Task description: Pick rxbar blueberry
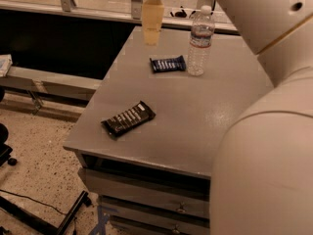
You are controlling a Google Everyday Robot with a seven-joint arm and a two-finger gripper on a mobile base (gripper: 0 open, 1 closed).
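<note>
The rxbar blueberry (167,63) is a small dark blue bar with white lettering, lying flat near the far middle of the grey table (205,111). The gripper (151,26) hangs from the top of the view, above the table's far left part, up and to the left of the blue bar and apart from it. Only one pale finger (152,18) side shows. A longer black-wrapped bar with white lines (128,119) lies near the table's front left.
A clear water bottle (200,42) stands upright just right of the blue bar. The robot's large pale arm (266,131) fills the right side. The table's left edge drops to a speckled floor (34,151). Drawers (146,195) sit below the tabletop.
</note>
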